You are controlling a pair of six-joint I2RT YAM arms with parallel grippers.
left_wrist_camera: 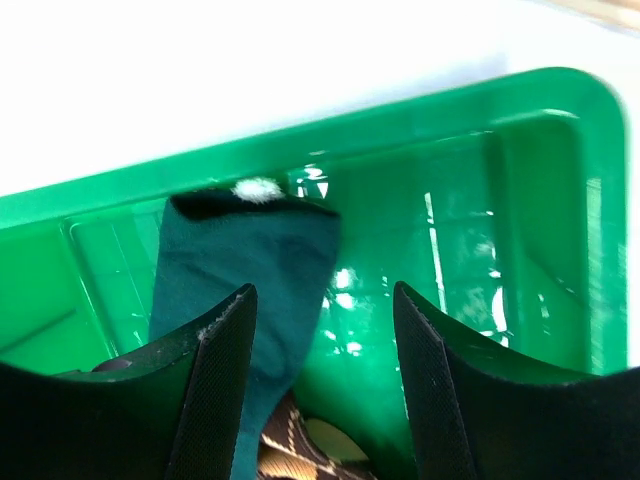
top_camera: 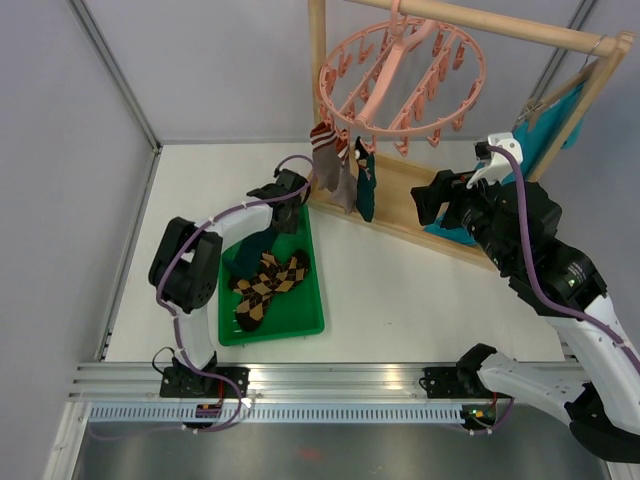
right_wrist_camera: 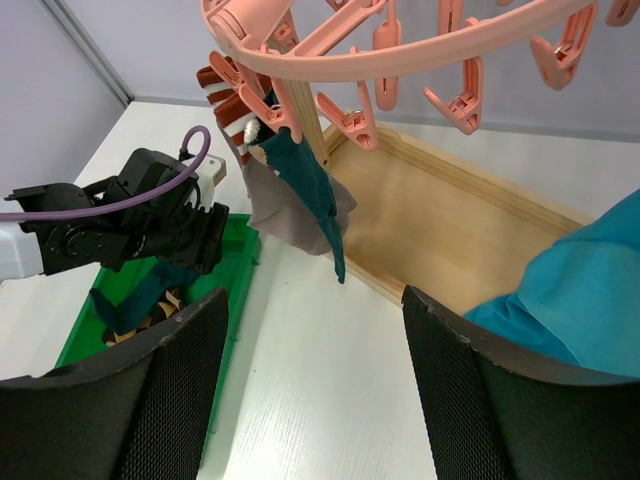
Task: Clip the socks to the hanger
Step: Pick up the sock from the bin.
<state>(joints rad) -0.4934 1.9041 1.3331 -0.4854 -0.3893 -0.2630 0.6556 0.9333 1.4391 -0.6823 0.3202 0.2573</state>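
Observation:
The pink round hanger hangs from the wooden rail, also in the right wrist view. Two grey-brown socks and one dark teal sock hang clipped to it; they show in the right wrist view. A second dark teal sock and brown-black argyle socks lie in the green tray. My left gripper is open, just above the teal sock's cuff at the tray's far end. My right gripper is open and empty, right of the hanger.
The wooden frame's base board lies to the right of the tray's far end. A bright teal cloth hangs on the frame's right post. The white table lies between tray and right arm.

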